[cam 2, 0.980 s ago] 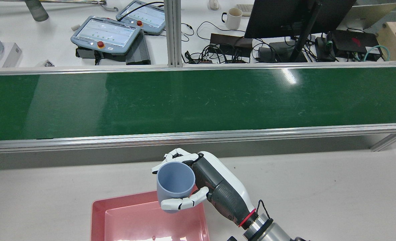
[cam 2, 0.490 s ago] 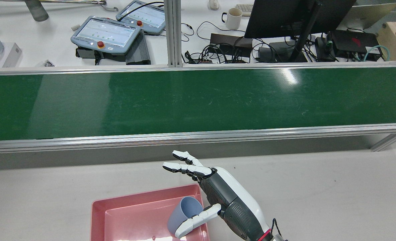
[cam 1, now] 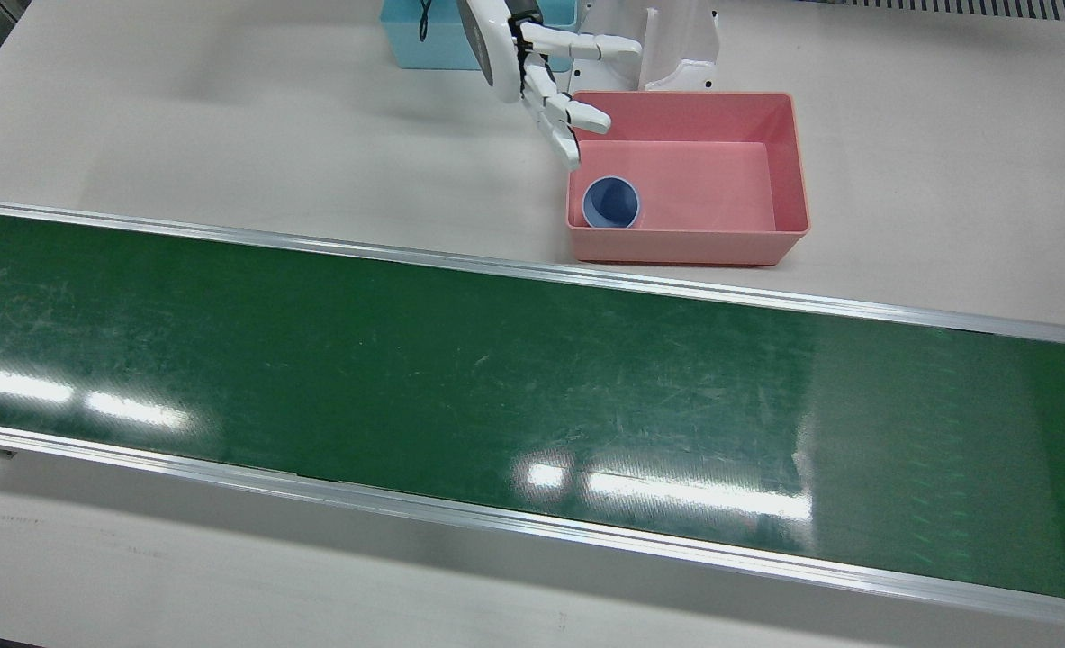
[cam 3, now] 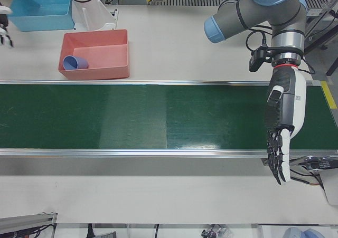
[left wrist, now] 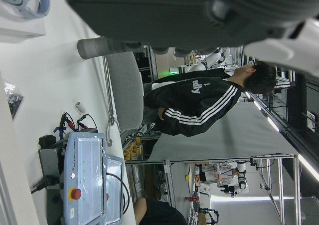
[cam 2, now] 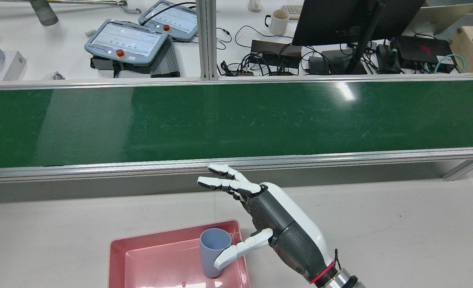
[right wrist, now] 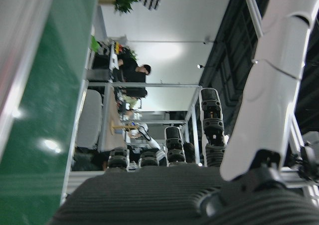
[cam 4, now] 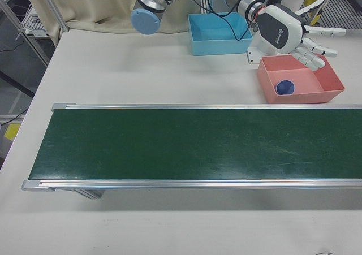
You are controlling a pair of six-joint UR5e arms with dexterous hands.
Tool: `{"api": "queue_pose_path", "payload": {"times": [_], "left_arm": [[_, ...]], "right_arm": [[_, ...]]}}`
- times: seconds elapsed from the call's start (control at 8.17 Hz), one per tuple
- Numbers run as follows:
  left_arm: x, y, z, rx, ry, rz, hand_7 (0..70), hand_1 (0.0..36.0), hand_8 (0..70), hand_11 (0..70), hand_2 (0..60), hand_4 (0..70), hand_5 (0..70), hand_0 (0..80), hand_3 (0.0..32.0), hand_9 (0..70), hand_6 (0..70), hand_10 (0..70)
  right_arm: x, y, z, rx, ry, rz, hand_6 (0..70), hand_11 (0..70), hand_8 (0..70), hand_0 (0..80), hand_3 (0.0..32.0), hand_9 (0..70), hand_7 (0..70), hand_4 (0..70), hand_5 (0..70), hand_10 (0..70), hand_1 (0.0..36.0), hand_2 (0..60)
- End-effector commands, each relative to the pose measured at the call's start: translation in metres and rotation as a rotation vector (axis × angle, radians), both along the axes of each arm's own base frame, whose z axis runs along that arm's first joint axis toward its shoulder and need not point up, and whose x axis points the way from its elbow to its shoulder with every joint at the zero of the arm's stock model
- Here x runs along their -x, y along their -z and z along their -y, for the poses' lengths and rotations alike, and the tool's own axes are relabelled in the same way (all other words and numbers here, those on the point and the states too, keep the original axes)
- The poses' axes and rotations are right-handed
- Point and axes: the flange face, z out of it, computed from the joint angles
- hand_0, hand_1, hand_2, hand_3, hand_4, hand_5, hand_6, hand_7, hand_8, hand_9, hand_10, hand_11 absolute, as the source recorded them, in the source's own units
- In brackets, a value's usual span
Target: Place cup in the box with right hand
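Cup (cam 1: pixel 612 200): blue, lying on its side inside the pink box (cam 1: pixel 789 162) — in the corner nearest the green conveyor belt (cam 1: pixel 496 378) on the right arm's side; free of any grasp.
Right hand (cam 2: pixel 276 224): fingers spread apart, holding nothing — above the table just beside the box, thumb reaching over the box rim close to the cup.
Left hand (cam 3: pixel 282 137): empty, fingers extended and pointing nearly level, over the belt's far end, well apart from the box.
Blue bin (cam 4: pixel 219 33): behind the pink box.

right hand (cam 2: pixel 276 218) splayed, left hand (cam 3: pixel 281 137) empty
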Motion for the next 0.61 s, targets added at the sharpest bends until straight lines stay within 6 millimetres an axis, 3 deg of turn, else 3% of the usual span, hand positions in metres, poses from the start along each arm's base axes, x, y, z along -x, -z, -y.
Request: {"api": "queue_pose_path", "payload": {"times": [0.0, 0.12, 0.24, 0.37, 0.49], "left_arm": [[0.0, 0.0, 0.0, 0.001, -0.001, 0.0, 0.0, 0.0, 0.0, 0.0, 0.0, 0.0, 0.0, 0.0, 0.0, 0.0, 0.0, 0.0], [0.0, 0.0, 0.0, -0.001, -0.001, 0.0, 0.0, 0.0, 0.0, 0.0, 0.0, 0.0, 0.0, 0.0, 0.0, 0.0, 0.0, 0.0], [0.0, 0.0, 0.0, -0.001, -0.001, 0.0, 0.0, 0.0, 0.0, 0.0, 0.0, 0.0, 0.0, 0.0, 0.0, 0.0, 0.0, 0.0], [0.0, 0.0, 0.0, -0.001, 0.0, 0.0, 0.0, 0.0, 0.0, 0.0, 0.0, 0.0, 0.0, 0.0, 0.0, 0.0, 0.0, 0.0], [0.0, 0.0, 0.0, -0.001, -0.001, 0.0, 0.0, 0.0, 0.0, 0.0, 0.0, 0.0, 0.0, 0.0, 0.0, 0.0, 0.0, 0.0]], "right_arm": [[-0.15, -0.009, 0.093, 0.0, -0.387, -0.061, 8.5, 11.0, 4.1, 61.6, 0.0, 10.8, 29.9, 31.2, 9.1, 5.6, 29.5, 39.6], [-0.198, -0.043, 0.11, 0.039, -0.464, -0.155, 11.6, 16.4, 6.4, 80.0, 0.0, 13.4, 35.7, 35.7, 15.8, 7.8, 36.0, 60.0], [-0.251, -0.09, 0.128, 0.105, -0.518, -0.273, 11.8, 15.4, 6.1, 80.0, 0.0, 13.6, 38.3, 38.3, 14.5, 7.4, 36.0, 58.1], [-0.306, -0.137, 0.166, 0.171, -0.547, -0.367, 11.1, 14.1, 5.5, 80.0, 0.0, 13.1, 37.8, 37.6, 12.5, 6.9, 36.0, 49.1], [-0.349, -0.194, 0.204, 0.261, -0.502, -0.442, 10.8, 13.8, 5.3, 80.0, 0.0, 13.0, 37.3, 36.9, 11.1, 7.1, 35.9, 33.0]]}}
